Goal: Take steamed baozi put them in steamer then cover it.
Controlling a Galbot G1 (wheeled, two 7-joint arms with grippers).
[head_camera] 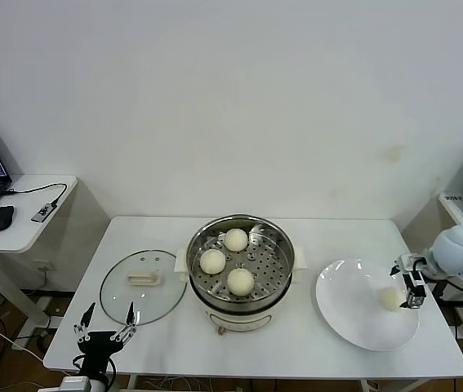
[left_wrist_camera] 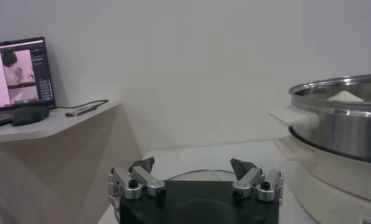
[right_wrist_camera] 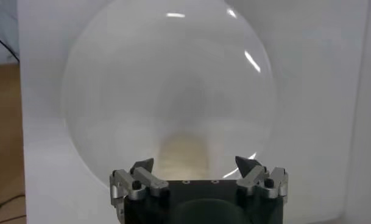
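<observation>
1. Reaching for the fourth small round pale cream-white steamed bun (head_camera: 391, 299), alone on the flat round white plate (head_camera: 349, 314) at the right end of the white worktop (head_camera: 296, 347).
2. Hovering at that bun: right gripper (head_camera: 413, 287), jaws spread wide, nothing held; in the right wrist view, the bun (right_wrist_camera: 184, 153) sits on the plate (right_wrist_camera: 112, 91) just ahead of the right gripper (right_wrist_camera: 198, 175), roughly between the open fingertips (right_wrist_camera: 142, 165).
3. Already loaded: three matching buns on the perforated tray of the round stainless-steel steamer pot with white base and side handles (head_camera: 273, 287), mid-worktop — one toward the back (head_camera: 236, 239), one on the left (head_camera: 212, 260), one at the front (head_camera: 241, 281).
4. Lying flat on the worktop just left of the steamer: round clear glass lid with metal rim and cream-white rectangular handle (head_camera: 143, 278), not yet on the pot.
5. Parked well above the near left edge of the worktop, close to the lid: left gripper (head_camera: 106, 328), jaws wide and empty; seen in its own wrist view too (left_wrist_camera: 194, 173), with the steamer wall (left_wrist_camera: 343, 131) off to one side.
6. Step in hand, by judgement: picking up the last bun; three of four done, covering still to come.
7. Next move calls for centring the jaws around the bun, closing gently so as not to squash the soft dough, lifting clear of the plate, then carrying to the free part of the tray near the right side.
</observation>
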